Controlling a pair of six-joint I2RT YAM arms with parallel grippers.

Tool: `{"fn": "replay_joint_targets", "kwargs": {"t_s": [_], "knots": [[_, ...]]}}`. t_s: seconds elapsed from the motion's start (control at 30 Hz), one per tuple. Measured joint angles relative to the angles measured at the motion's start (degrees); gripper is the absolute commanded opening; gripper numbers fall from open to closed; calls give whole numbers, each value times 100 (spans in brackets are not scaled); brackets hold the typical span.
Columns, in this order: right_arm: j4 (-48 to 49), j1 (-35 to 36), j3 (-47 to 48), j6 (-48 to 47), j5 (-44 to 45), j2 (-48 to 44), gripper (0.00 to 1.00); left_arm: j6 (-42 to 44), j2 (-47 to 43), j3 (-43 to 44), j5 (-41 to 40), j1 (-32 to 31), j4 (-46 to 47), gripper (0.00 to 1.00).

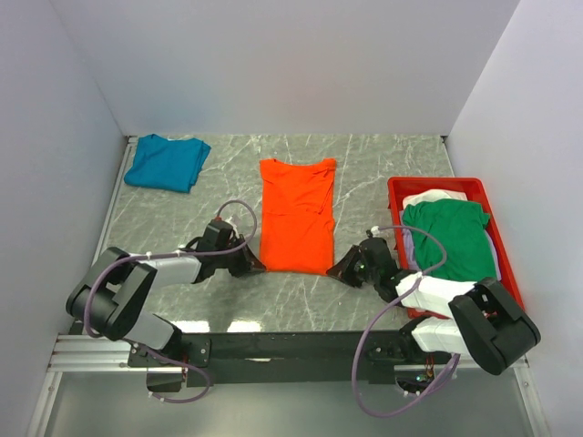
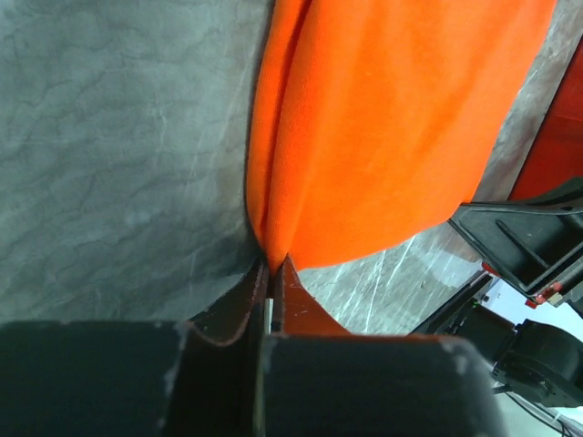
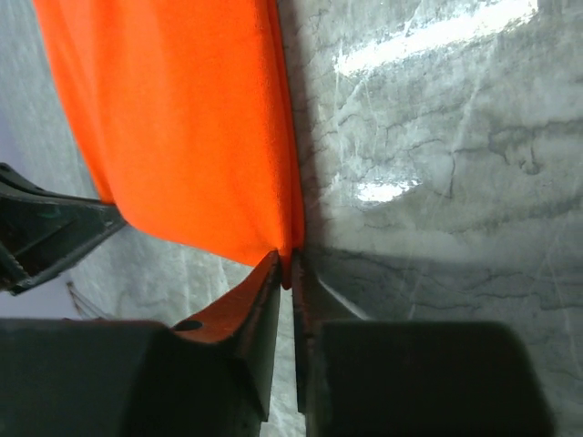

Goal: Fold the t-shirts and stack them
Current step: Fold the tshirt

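An orange t-shirt (image 1: 297, 214) lies folded into a long strip in the middle of the table, collar toward the far side. My left gripper (image 1: 258, 266) is shut on its near left corner (image 2: 273, 246), the cloth pinched between the fingertips. On the other side my right gripper (image 1: 333, 269) is shut on the near right corner (image 3: 287, 259). A teal t-shirt (image 1: 167, 162) lies folded at the far left. In the red tray a green t-shirt (image 1: 450, 237) lies crumpled over a white t-shirt (image 1: 432, 196).
The red plastic tray (image 1: 397, 189) stands at the right edge of the grey marble table (image 1: 182, 218). White walls close the table in on three sides. The right arm's black body (image 2: 524, 241) shows past the orange cloth in the left wrist view.
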Motion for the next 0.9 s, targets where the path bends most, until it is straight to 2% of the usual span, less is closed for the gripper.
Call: {"fn": "replay_joint_targets", "kwargs": {"t_s": [0.07,0.1,0.3,0.47,0.73,0.9], "knots": [[-122,0,28,-72,7,-26,2,-7,-42,-17,-9,-9,-4,1],[-195,0,33,-122,13,-68,0,-9,-96,-39,-26,-17,-44,1],[-684,0,13,-317,-127,-800,0,-11,-898,-352,-120,-111,-315,1],[-1305,44,-210,-442,-363,-2048,0,-103,-2074,-726,-256,-433,-765,1],[-3047,162,-293,-588,-586,-4242,0,-511,-4039,-949,-581,-1167,-1825,1],[-3897,175,59,-776,-549,-4478,0,-627,-4553,-920,-765,-1222,-2396,1]]}}
